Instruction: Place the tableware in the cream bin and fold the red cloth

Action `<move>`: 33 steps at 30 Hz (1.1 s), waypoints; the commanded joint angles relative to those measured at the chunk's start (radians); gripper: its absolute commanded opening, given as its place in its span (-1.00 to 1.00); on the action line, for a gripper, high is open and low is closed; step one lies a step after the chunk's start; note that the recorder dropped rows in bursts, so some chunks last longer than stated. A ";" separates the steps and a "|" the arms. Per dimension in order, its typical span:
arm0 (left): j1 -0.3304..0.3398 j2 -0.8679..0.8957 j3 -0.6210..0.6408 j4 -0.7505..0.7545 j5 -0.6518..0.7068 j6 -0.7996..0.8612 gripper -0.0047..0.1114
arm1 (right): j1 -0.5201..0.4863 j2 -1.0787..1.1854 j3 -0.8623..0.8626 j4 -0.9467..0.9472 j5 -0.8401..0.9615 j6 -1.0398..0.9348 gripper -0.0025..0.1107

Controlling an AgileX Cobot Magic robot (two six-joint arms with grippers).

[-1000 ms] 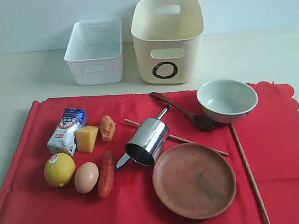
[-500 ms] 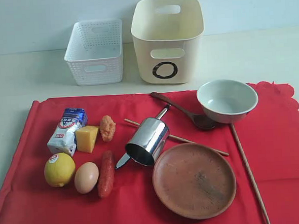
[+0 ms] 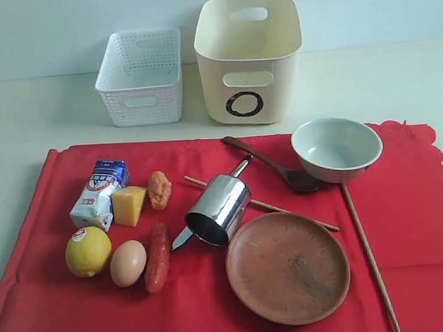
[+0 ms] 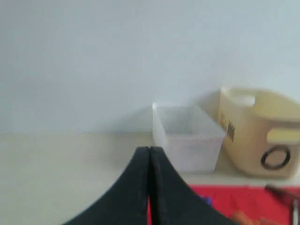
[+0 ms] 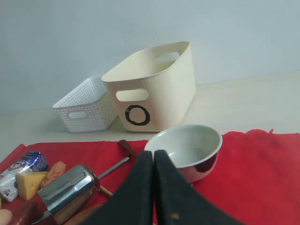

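- Since nothing on the counter [image 3: 22,110] has shifted over the last second, the task has not begun: 0 of the 7 tableware pieces are in the cream bin [image 3: 276,80], and the red cloth [image 3: 56,296] lies spread flat under them all.
- Neither arm shows in the exterior view. On the wrist views the left fingers [image 4: 143,161] are pressed together on nothing, and the right fingers [image 5: 146,166] are likewise closed and empty, pointing toward the bowl [image 3: 337,147].
- At the back, off the cloth, the cream bin stands upright, and what shows of its inside is bare. Just beside it, the white perforated basket [image 3: 140,96] also looks empty.
- On the cloth the bowl sits upright and empty, with the spoon [image 3: 262,157] head tucked against its base.
- Lying on its side, the steel cup [image 3: 220,207] rests across 1 chopstick [image 3: 284,209] and the knife [image 3: 181,238]. The plate [image 3: 288,267] is bare, and the other chopstick [image 3: 370,255] lies to its right.
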 commanded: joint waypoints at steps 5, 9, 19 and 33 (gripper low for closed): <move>-0.002 -0.006 -0.002 -0.001 -0.588 -0.339 -0.92 | 0.000 -0.007 0.005 -0.001 -0.002 -0.006 -0.96; -0.002 -0.006 -0.002 -0.001 -0.811 -0.390 -0.92 | 0.000 -0.007 0.005 -0.001 -0.002 -0.006 -0.96; 0.002 0.135 -0.100 0.007 -0.588 -0.212 -0.92 | 0.000 -0.007 0.005 -0.001 -0.002 -0.006 -0.96; 0.002 0.633 -0.159 0.252 -0.570 -0.380 -0.92 | 0.000 -0.007 0.005 -0.001 -0.002 -0.006 -0.96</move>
